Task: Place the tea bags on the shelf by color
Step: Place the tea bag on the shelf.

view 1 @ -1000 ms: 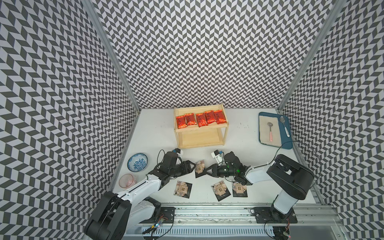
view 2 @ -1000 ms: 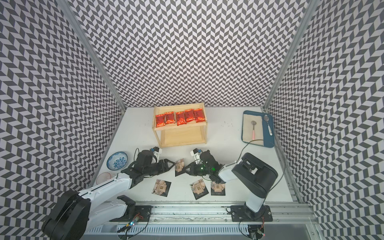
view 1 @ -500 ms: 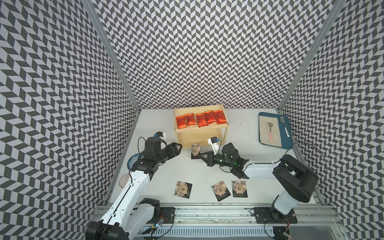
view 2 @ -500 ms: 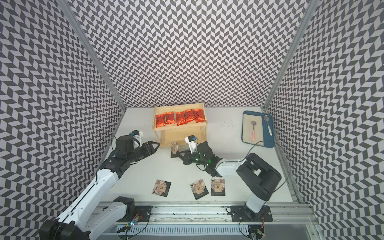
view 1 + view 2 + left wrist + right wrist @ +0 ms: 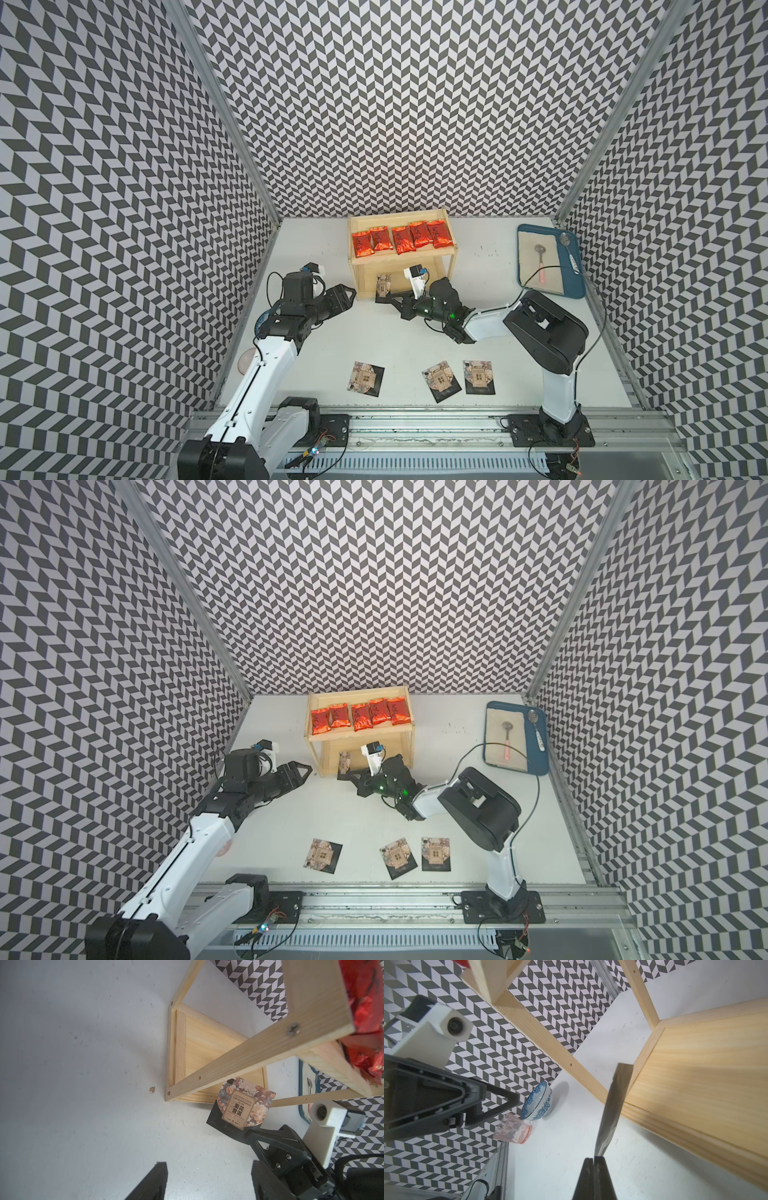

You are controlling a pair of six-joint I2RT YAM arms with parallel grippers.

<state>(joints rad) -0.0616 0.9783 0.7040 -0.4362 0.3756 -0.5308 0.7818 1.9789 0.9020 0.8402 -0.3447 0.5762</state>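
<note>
Both arms have lifted away from the front of the white desk [image 5: 415, 340] since a second ago. The right end effector [image 5: 394, 299] has carried one flat, squarish black packet with a beige window print [image 5: 383, 285] back to the small two-tier shelf of pale wood [image 5: 403, 262]. The left end effector [image 5: 348, 297] has swung off to that shelf's left side. The right fingers are pressed together on the packet's dark edge and hold it upright at the front edge of the lower board. Whether it touches the wood I cannot tell. The left fingers stand spread, gripping nothing. Five shiny red foil sachets [image 5: 401, 240] lie in a row on the top board. Three more black packets [image 5: 365, 378] lie flat near the desk's front edge.
</note>
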